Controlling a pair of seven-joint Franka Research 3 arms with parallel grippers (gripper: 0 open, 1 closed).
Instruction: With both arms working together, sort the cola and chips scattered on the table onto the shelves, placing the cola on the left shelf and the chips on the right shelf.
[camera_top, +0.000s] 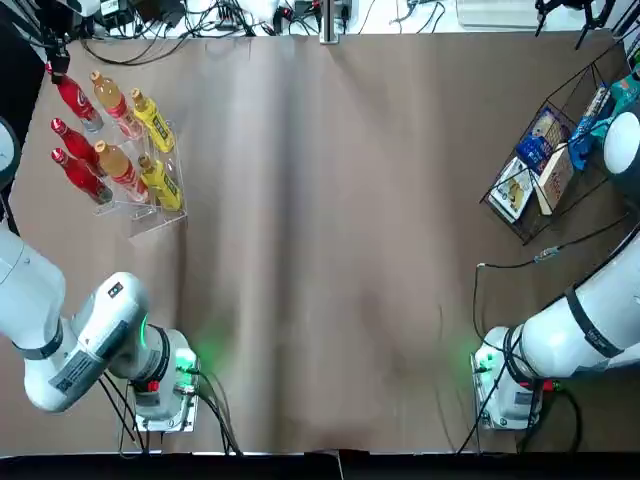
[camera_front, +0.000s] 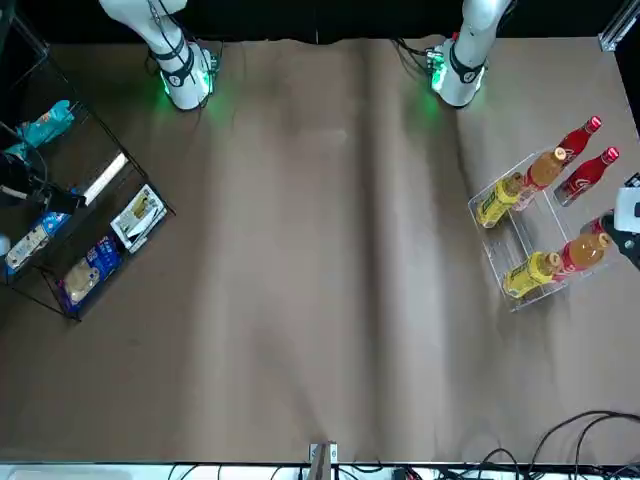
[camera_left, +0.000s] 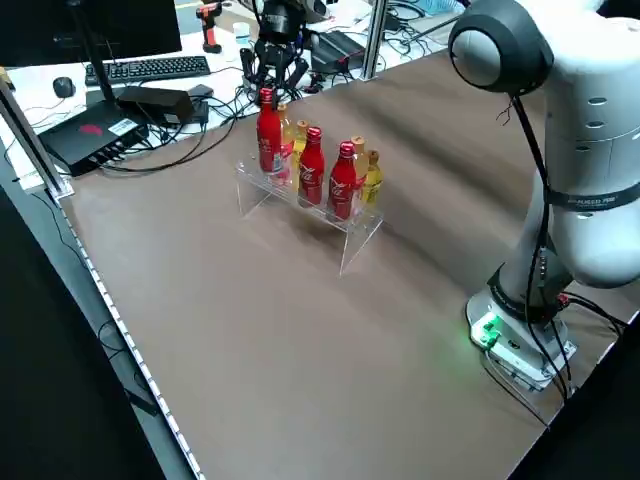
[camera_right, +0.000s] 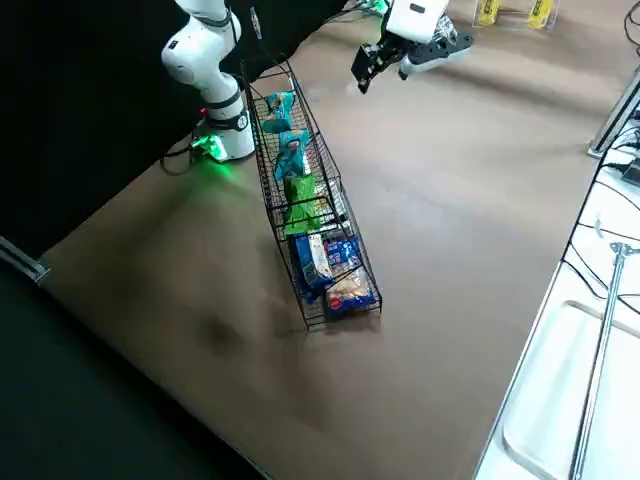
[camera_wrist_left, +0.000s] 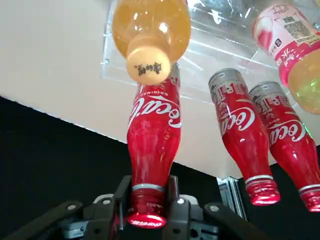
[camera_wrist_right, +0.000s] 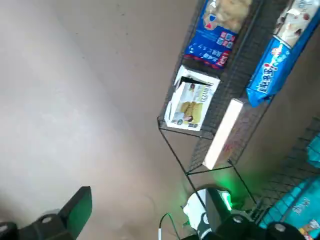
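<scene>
1. The table (camera_top: 330, 250), a broad brown-grey top, lies bare across its middle; both shelves stand at its far corners as seen from the arms' bases.
2. The right shelf (camera_right: 270, 150), a black wire rack, holds the chips (camera_right: 290, 160): two teal packets and a green one beside the larger blue bags. The packets look light, soft and crinkly, best pinched at a sealed edge.
3. The left shelf (camera_left: 355, 235), a clear tiered rack, carries orange and yellow drink bottles (camera_top: 150, 150) and two red colas (camera_left: 327, 175).
4. The third cola bottle (camera_wrist_left: 153, 145) stands upright at the far end of the left shelf; I judge its base touches the shelf or the table just beside it, though the views leave this unsure. It looks rigid, smooth and slippery, top-heavy on a slim base; the neck under the cap is the sure hold.
5. The left gripper (camera_wrist_left: 147, 212) clasps that bottle at the cap, fingers pressed on either side.
6. The right gripper (camera_right: 385, 55) hovers above the right shelf, jaws spread apart and empty.
</scene>
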